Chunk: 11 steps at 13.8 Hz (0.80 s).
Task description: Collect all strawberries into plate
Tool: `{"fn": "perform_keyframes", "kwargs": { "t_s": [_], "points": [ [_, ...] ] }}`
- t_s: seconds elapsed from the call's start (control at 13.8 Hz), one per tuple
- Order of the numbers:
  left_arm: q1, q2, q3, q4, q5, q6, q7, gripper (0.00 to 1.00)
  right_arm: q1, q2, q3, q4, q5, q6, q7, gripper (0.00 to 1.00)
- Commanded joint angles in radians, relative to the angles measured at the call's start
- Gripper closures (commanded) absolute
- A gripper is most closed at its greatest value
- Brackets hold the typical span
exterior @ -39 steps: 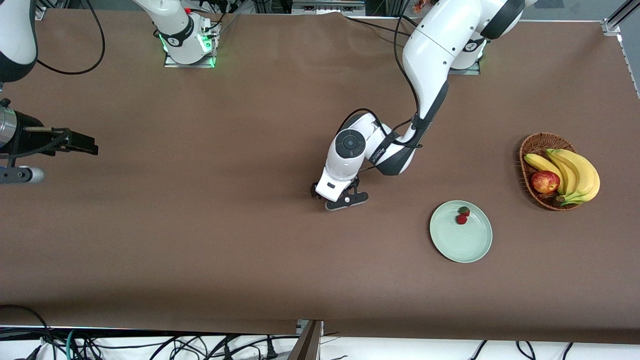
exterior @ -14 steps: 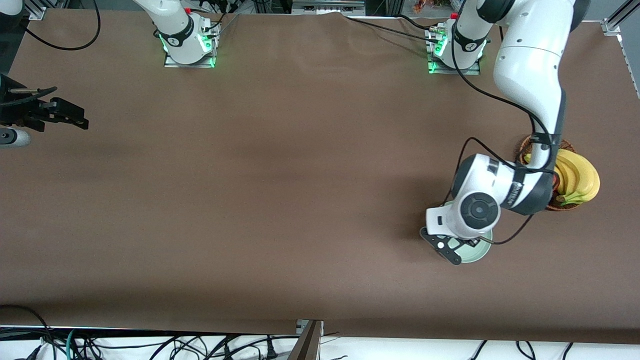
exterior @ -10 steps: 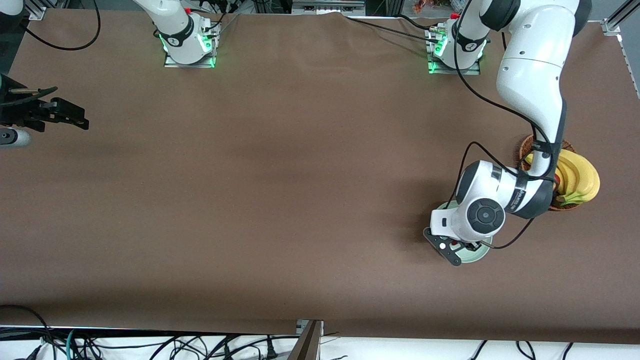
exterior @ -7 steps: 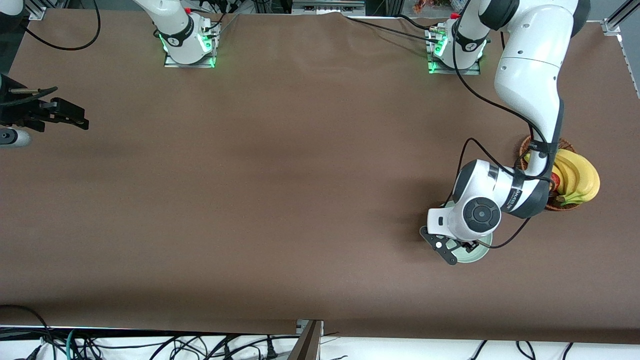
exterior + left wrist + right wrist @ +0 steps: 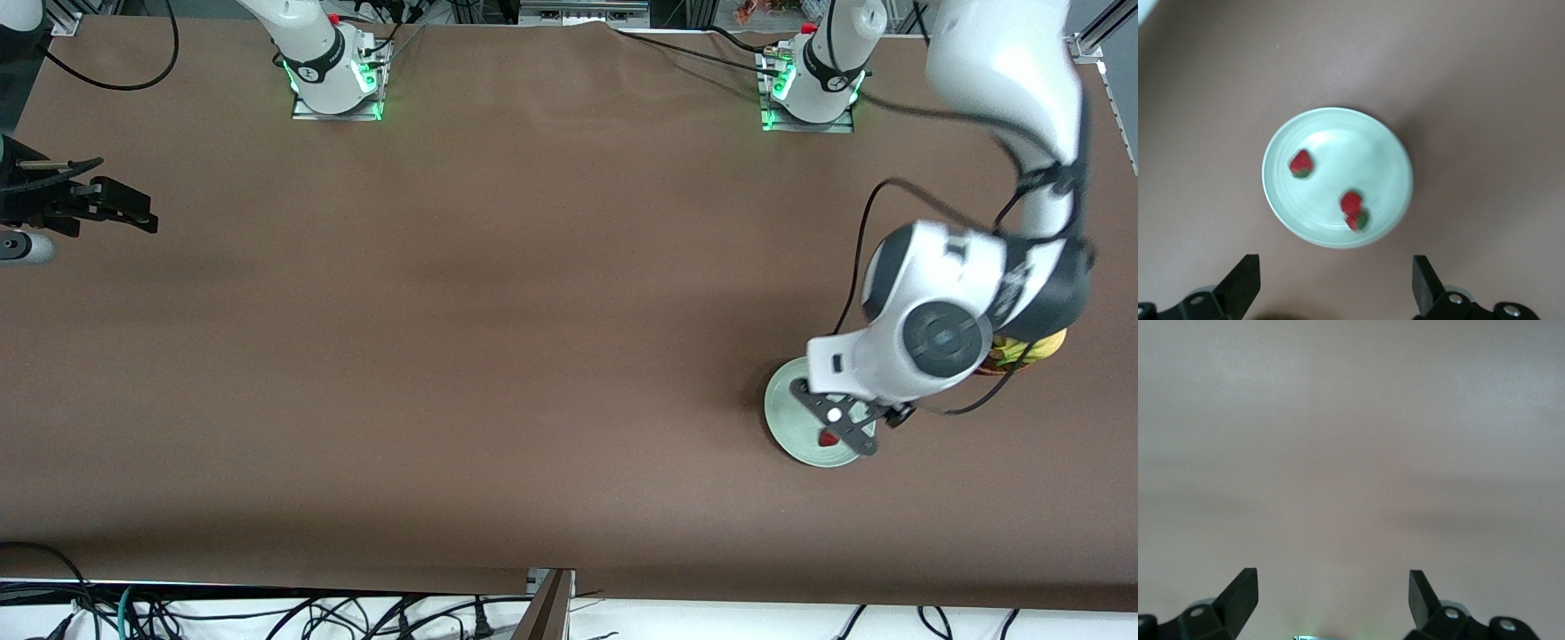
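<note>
Now 3 strawberries (image 5: 1350, 202) in plate (image 5: 1395, 157); left gripper (image 5: 1331, 287) above, right gripper (image 5: 1331, 603) waits, both jaws apart.

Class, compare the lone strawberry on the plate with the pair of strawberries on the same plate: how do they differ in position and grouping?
The lone strawberry lies by itself with bare plate around it; the pair of strawberries touch each other. The lone one sits on one side of the plate, while the pair lie on the other. All are small, red, green-capped, and lie loose in the plate, with nothing gripping them.
</note>
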Motion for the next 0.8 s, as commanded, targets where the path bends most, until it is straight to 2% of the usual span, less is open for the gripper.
{"fn": "perform_keyframes", "kwargs": {
  "t_s": [0.0,0.22,0.36,0.58,0.72],
  "points": [
    [0.010,-0.135,0.013,-0.038,-0.069,-0.126,-0.060,0.00,-0.007,0.000,0.008,-0.003,-0.015,0.010,-0.015,0.00],
    [0.008,-0.253,0.019,-0.039,-0.063,-0.278,-0.202,0.00,-0.008,0.000,0.008,-0.003,-0.015,0.010,-0.015,0.00],
    [0.008,-0.337,0.033,-0.064,-0.069,-0.304,-0.355,0.00,-0.008,0.000,0.008,-0.003,-0.016,0.010,-0.015,0.00],
    [0.048,-0.500,0.047,-0.224,-0.095,-0.271,-0.726,0.00,-0.008,0.000,0.008,-0.003,-0.016,0.010,-0.015,0.00],
    [0.095,-0.545,0.044,-0.287,-0.111,-0.218,-0.767,0.00,-0.008,0.000,0.008,-0.003,-0.016,0.010,-0.015,0.00]
  ]
}}
